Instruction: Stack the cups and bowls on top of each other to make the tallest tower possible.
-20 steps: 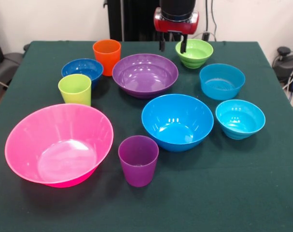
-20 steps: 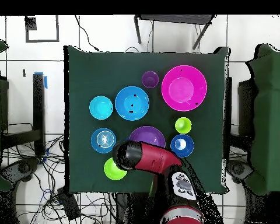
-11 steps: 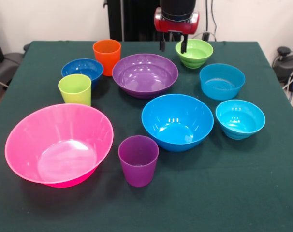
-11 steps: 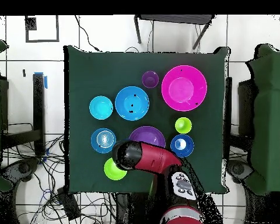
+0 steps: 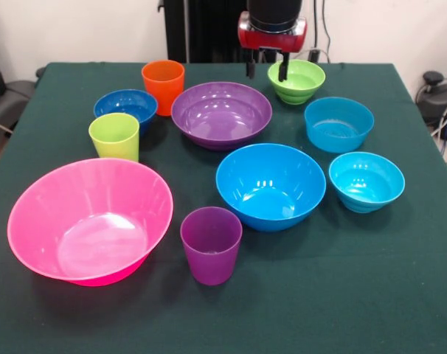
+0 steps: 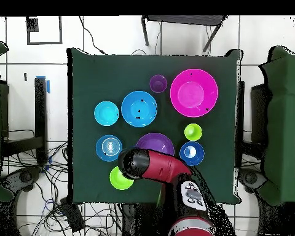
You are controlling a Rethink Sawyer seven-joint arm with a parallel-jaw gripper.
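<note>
No tower yet: every cup and bowl sits alone, upright, mouth up, on the green table point(image 5: 400, 295). Nothing nested, nothing touching as far as I can tell.

Cups: orange cup point(image 5: 163, 86) at the back left, lime cup point(image 5: 114, 136) in front of it beside the small dark blue bowl point(image 5: 125, 108), purple cup point(image 5: 211, 244) near the front, between the big pink bowl point(image 5: 89, 220) and the blue bowl point(image 5: 270, 185).

Bowls: purple bowl point(image 5: 221, 114) mid-back, lime bowl point(image 5: 296, 80) back right, two turquoise bowls down the right side, one point(image 5: 338, 123) behind the other point(image 5: 366, 181).

Gripper point(image 5: 265, 69) hangs high at the back, over the gap between the purple bowl and the lime bowl, near the lime bowl's left rim. Two dark fingers point(image 5: 249, 68) point down with a clear gap between them, spread, holding nothing. Overhead view shows the arm point(image 6: 165, 166) reaching out across the purple bowl's near edge, just beside the lime bowl point(image 6: 118, 179).

Step, my read: the very start, first pick not made. The gripper sits closest to the lime bowl, so that looks like the likely target, but not certain.

Next move needs: shift over one rim wall, drop with one finger inside and one outside, close on the rim, lift clear. For height, a wide bowl like blue or purple should be the base, probably flipped or nested.
</note>
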